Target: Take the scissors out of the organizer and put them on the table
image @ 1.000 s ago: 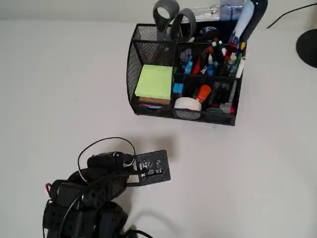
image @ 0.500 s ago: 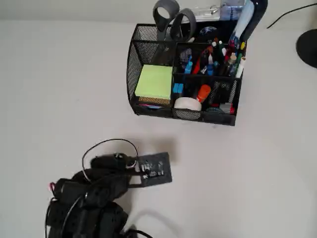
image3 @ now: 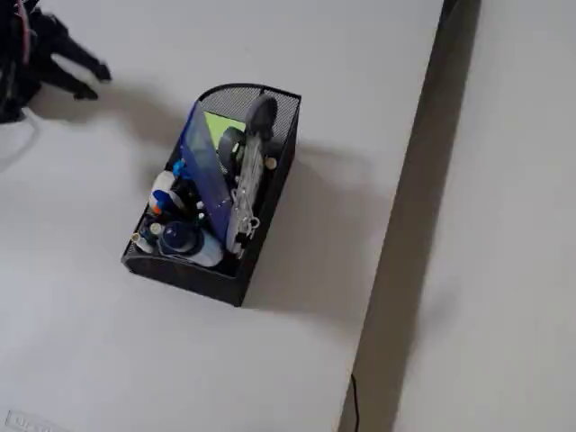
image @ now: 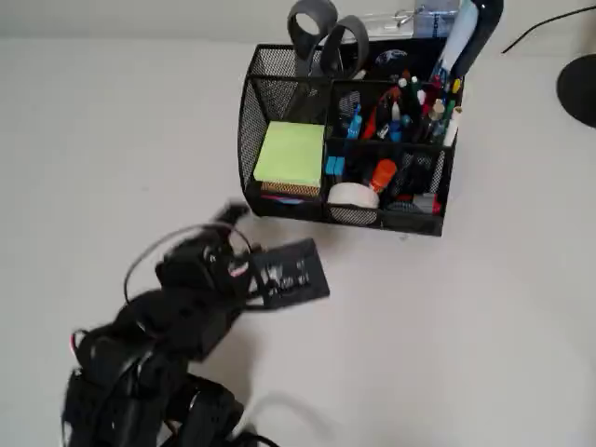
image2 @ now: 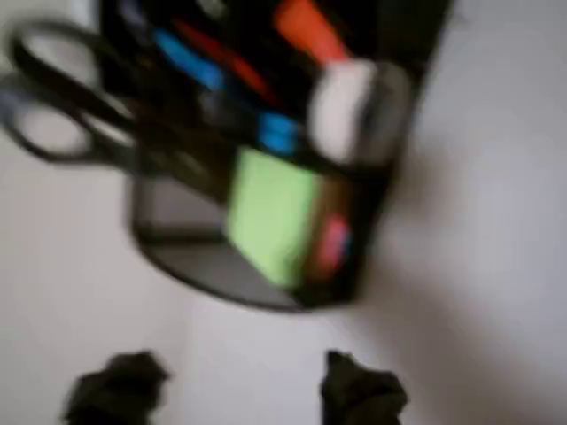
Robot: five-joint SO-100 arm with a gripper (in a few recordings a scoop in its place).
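The scissors stand upright in the back left compartment of the black mesh organizer, their dark grey handle loops sticking out above its rim. In the fixed view, the scissors rise at the organizer's far end. The blurred wrist view has the scissors' loops at upper left. My gripper is open with nothing between its fingers, and it sits short of the organizer on its green-pad side. It hovers over the table, with one fingertip just in front of the organizer's front left corner.
Pens and markers, a lime-green pad and a white tape roll fill the other compartments. A black round object sits at the right edge. In the fixed view the table's edge runs down the right.
The arm has swung up and forward toward the organizer's front left corner. The scissors and the organizer have not moved.
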